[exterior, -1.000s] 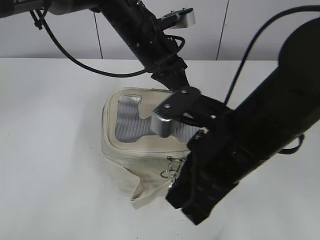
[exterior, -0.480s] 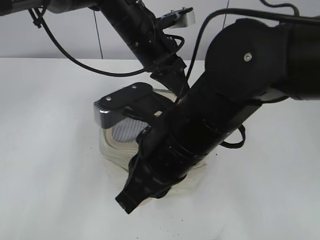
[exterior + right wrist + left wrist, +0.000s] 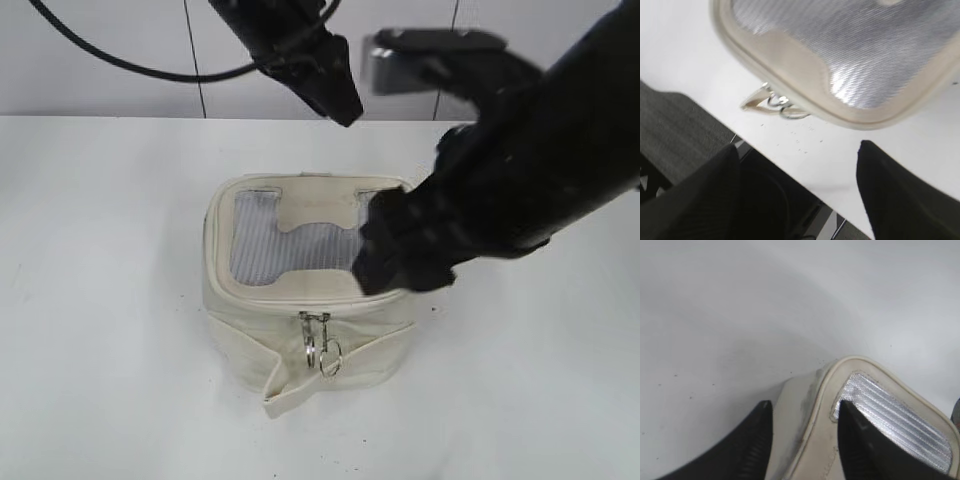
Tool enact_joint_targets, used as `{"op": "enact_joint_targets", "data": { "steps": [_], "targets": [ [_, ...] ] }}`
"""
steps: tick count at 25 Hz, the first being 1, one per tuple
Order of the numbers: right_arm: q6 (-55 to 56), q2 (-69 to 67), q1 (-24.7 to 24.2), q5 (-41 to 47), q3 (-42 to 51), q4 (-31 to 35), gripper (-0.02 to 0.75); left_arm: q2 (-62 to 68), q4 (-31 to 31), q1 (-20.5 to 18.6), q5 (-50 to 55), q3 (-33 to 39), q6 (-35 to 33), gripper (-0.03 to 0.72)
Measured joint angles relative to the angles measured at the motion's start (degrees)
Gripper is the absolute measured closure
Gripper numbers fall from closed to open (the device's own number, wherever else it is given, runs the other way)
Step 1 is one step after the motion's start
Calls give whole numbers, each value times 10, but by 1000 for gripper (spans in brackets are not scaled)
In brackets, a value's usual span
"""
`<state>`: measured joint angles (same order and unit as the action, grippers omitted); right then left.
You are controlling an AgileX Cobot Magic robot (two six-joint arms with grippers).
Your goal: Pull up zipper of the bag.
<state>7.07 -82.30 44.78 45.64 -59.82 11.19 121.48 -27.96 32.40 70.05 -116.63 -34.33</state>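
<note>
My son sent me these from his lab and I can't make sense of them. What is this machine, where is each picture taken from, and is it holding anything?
It is a robot with two black arms, each ending in a claw. One picture looks down at a slant onto a white table; the other two come from cameras on the wrists. On the table stands a small cream bag with a grey mesh top; its zipper's silver ring pulls hang at the front. The left claw straddles the bag's rim; the right claw is open above it. Neither holds anything.

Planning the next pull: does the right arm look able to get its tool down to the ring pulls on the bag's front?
Probably yes. The ring pulls hang uncovered on the bag front, and the right tool is open above, holding nothing.
</note>
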Motion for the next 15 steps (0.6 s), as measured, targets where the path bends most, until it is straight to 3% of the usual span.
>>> {"op": "enact_joint_targets", "data": {
  "steps": [5, 10, 15],
  "targets": [
    [29, 66, -84, 27, -1, -54, 160, -71, 67, -13, 1, 0, 59, 304],
    [54, 97, -169, 74, -1, -143, 160, -119, 178, -34, 1, 0, 132, 298],
    [58, 110, -225, 119, -1, -220, 159, -151, 236, -72, 0, 6, 207, 303]
  ]
}}
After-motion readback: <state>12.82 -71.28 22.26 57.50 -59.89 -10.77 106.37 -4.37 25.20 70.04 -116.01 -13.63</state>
